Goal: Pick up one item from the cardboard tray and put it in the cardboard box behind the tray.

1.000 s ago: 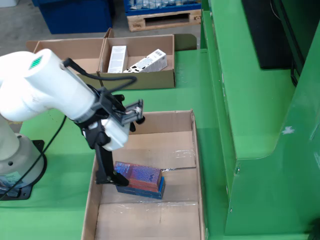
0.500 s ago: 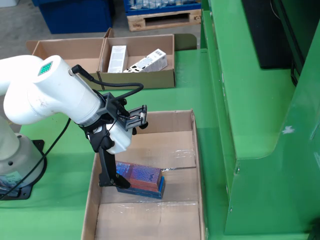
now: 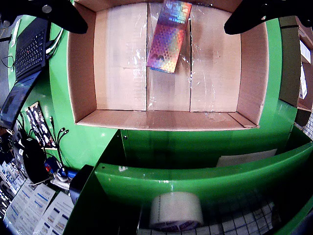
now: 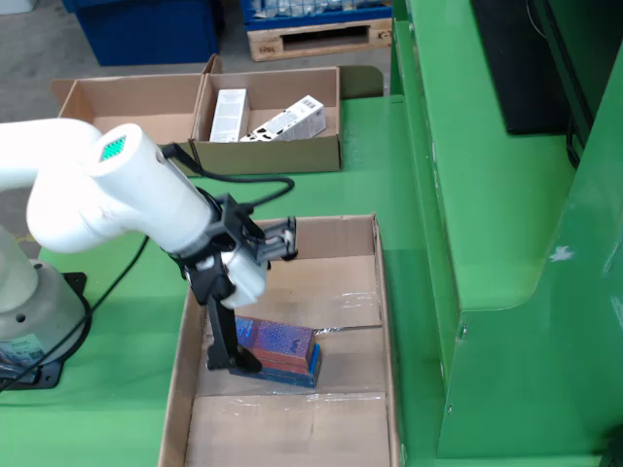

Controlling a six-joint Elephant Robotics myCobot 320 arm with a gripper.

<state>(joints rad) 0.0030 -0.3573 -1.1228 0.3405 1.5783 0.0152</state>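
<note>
Holographic foil covered the item (image 3: 169,36) I was after, a flat oblong pack lying on the floor of the cardboard tray (image 4: 368,292). From the wrist camera its shimmering face ran up under the top edge of the picture, between the two dark fingers (image 3: 63,14) of the pincer (image 3: 156,12), which stood wide apart and touched nothing. From the fixed camera I saw what the wrist view hid: the pack (image 4: 282,348) had a reddish top and a blue edge, and one finger reached down just beside its left end, though I could not tell whether it touched.

Bare cardboard lay open around the pack, with clear tape along the flap seams; the tray walls stood well off on the fixed view's right side, nearer on its left.

Beyond the tray, on the green surface (image 4: 365,185), sat the cardboard box (image 4: 273,151), two open compartments side by side, with two white cartons (image 4: 228,115) in the right-hand one. Only the wrist view showed a tape roll (image 3: 175,211) and a keyboard (image 3: 29,46).
</note>
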